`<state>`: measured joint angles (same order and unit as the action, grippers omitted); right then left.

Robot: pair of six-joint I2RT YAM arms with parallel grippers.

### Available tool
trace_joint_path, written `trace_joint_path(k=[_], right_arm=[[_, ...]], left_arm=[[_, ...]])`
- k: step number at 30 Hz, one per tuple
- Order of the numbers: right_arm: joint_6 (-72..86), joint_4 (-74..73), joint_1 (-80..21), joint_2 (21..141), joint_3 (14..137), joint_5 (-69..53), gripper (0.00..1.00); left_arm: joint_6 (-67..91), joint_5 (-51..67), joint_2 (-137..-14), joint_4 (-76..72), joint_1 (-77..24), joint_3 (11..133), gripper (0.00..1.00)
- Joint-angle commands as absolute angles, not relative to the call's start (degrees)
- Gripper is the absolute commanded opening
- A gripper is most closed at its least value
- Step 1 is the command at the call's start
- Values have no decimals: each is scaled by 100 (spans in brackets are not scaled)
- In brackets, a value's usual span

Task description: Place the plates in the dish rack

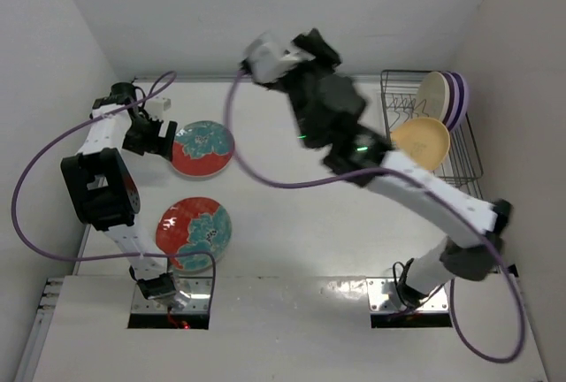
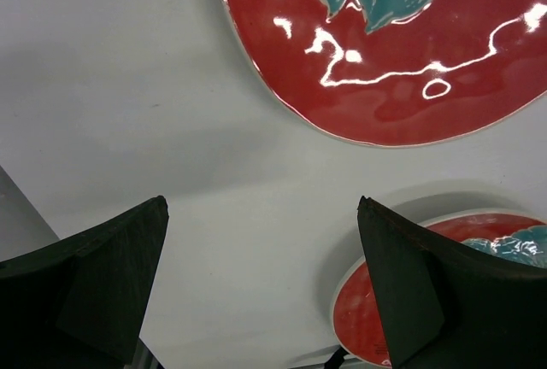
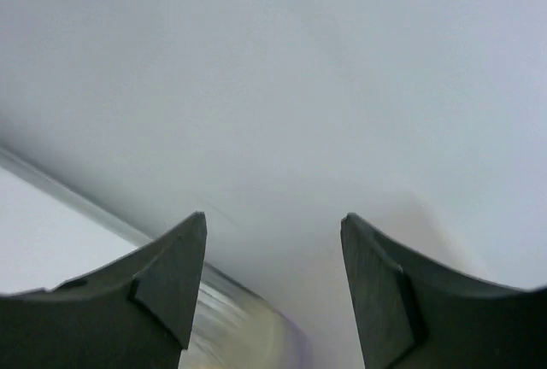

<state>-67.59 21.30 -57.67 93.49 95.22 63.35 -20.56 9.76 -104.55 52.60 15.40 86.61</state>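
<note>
we count four plates [image 1: 421, 139] in dish rack [image 1: 473, 168], upper right | two red plates [image 1: 202, 148] left on table [image 1: 292, 232], left of frame | left gripper [image 2: 262, 215] wide, right gripper [image 3: 273, 224] part open, empty

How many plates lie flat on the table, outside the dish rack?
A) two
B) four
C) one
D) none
A: only the far red plate and the near red plate lie flat on the table; the rest stand in the dish rack.

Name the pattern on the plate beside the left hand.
The plate is red with teal flowers; top external view.
</note>
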Motion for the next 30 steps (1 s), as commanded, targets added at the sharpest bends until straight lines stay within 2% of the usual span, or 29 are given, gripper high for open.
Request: trace_joint_path(k=[1, 3, 4, 5, 6, 8, 9, 10, 11, 12, 13, 16, 19, 20, 22, 24, 26, 30], right_arm=[[256, -3342, -4371, 7720, 10111, 1294, 64], [439, -2560, -3723, 7306, 9600, 653, 70], [535, -3028, -3552, 7408, 9798, 311, 70], [754, -3398, -3325, 7548, 10026, -893, 70], [852, -4080, -3261, 8028, 10690, -1175, 71], [1254, -5347, -2805, 8479, 11002, -1868, 73], [1387, -5518, -2569, 8516, 10960, -2142, 77], [1928, -5459, -1827, 8473, 10577, -3458, 78], [2212, -4631, -1541, 8194, 9955, -3872, 81], [2815, -4284, -1286, 8061, 9601, -4407, 89], [3274, -4028, -613, 7946, 8971, -4429, 95], [3419, -4104, -27, 7437, 8116, -3117, 96], [3296, -4515, 448, 6989, 7763, -1780, 92], [3174, -4639, 631, 6935, 7735, -766, 91], [2998, -5008, 1025, 6847, 7647, -118, 88], [2787, -5167, 1256, 6942, 7585, 149, 84], [2655, -5185, 1625, 7013, 7497, 185, 76], [2417, -4949, 1977, 7338, 7392, 658, 73]], left_arm=[[-2127, 1143, -10038, 5291, 1521, 8692, 97], [-2127, 1195, -9880, 5291, 1468, 8692, 97], [-2179, 1195, -9879, 5291, 1468, 8692, 97], [-2180, 1195, -9809, 5291, 1398, 8640, 97], [-2180, 1134, -9730, 5343, 1397, 8640, 98], [-2180, 1134, -9677, 5344, 1345, 8587, 98], [-2180, 1134, -9677, 5344, 1345, 8526, 98], [-2180, 1134, -9677, 5344, 1345, 8473, 98], [-2180, 1134, -9677, 5344, 1345, 8473, 98], [-2232, 1134, -9677, 5344, 1345, 8420, 98], [-2232, 1134, -9677, 5344, 1345, 8420, 98], [-2232, 1134, -9677, 5344, 1345, 8358, 98], [-2285, 1134, -9677, 5344, 1345, 8358, 98], [-2285, 1082, -9677, 5344, 1345, 8358, 98], [-2285, 1081, -9677, 5344, 1345, 8358, 98], [-2285, 1081, -9738, 5344, 1345, 8358, 98], [-2285, 1081, -9800, 5344, 1293, 8411, 98], [-2285, 1081, -9852, 5344, 1292, 8411, 98]])
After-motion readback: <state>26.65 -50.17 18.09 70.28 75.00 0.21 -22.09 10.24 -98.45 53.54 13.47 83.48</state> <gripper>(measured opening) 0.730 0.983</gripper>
